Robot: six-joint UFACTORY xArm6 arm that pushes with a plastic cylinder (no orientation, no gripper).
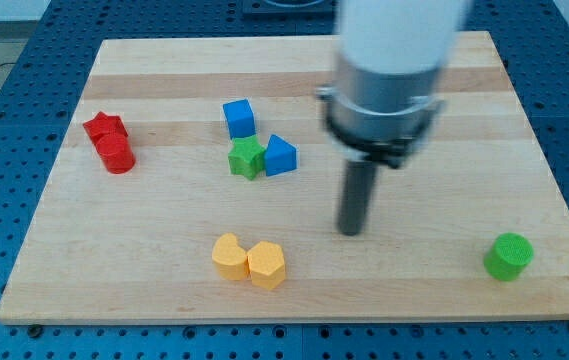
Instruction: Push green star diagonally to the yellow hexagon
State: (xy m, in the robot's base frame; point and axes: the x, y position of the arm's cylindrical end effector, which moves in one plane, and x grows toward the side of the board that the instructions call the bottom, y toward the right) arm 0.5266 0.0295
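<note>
My tip (351, 230) sits on bare board, touching no block, w/ nothing pinched (plain rod). Green star (247, 157) lies up and to the view's left of it, wedged between the blue cube (239, 118) and a blue wedge-like block (280, 155). Yellow hexagon (266, 265) is toward the view's bottom, touching another yellow block (229, 256). Arm's upper part is blurred and cut off at top.

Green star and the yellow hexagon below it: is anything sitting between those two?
No. In the camera view only bare wood lies between the green star and the yellow hexagon. My tip stands off to the view's right of that stretch.
</note>
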